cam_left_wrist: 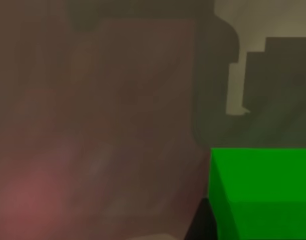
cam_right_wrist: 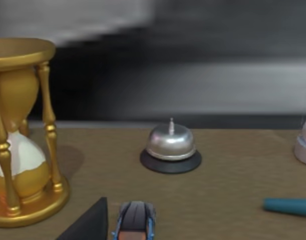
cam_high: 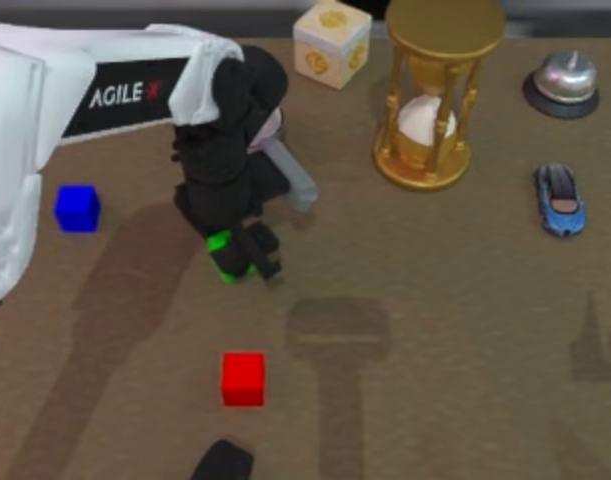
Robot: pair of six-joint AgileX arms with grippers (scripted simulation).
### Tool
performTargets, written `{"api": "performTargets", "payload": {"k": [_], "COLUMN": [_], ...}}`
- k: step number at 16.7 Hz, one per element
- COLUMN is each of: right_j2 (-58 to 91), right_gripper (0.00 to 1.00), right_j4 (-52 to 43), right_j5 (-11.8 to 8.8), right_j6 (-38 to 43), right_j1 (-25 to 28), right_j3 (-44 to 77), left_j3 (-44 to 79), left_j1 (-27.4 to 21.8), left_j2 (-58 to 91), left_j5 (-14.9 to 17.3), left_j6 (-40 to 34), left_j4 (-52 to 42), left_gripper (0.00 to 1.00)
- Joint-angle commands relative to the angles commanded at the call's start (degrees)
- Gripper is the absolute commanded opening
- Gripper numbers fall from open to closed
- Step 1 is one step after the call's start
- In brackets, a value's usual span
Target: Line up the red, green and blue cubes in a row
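The green cube (cam_high: 222, 244) sits between the black fingers of my left gripper (cam_high: 237, 255), left of the table's middle. In the left wrist view the green cube (cam_left_wrist: 263, 192) fills the corner, with a dark finger (cam_left_wrist: 200, 226) pressed against its side. The blue cube (cam_high: 77, 208) rests on the table at the far left. The red cube (cam_high: 243, 378) lies toward the front, below the left gripper. My right arm is outside the top view. Its wrist view shows only one dark finger (cam_right_wrist: 90, 225), beside the toy car (cam_right_wrist: 135, 222).
A gold hourglass (cam_high: 440, 95) stands at the back middle, with a cream cube with gold emblems (cam_high: 331, 42) to its left. A silver bell (cam_high: 568, 82) and a blue toy car (cam_high: 561, 200) are on the right. A dark rounded object (cam_high: 223, 462) lies at the front edge.
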Motion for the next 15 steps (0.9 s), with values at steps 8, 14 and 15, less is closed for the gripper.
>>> {"api": "performTargets", "payload": {"k": [8, 14, 15], "right_j2": [0.00, 0.00, 0.00], "right_gripper": [1.00, 1.00, 1.00], "right_j4": [0.00, 0.00, 0.00], "right_j5": [0.00, 0.00, 0.00], "right_j6": [0.00, 0.00, 0.00], "right_j1": [0.00, 0.00, 0.00], "right_j3": [0.00, 0.00, 0.00], "left_j3": [7.70, 9.72, 9.58], "left_j1": [0.86, 0.76, 0.60], "left_j2": [-3.77, -4.73, -4.85], "left_j5": [0.38, 0.34, 0.34], "left_j6": [-0.38, -0.31, -0.22], "left_j4": [-11.37, -13.95, -13.92], "left_gripper": [0.00, 0.00, 0.00]}}
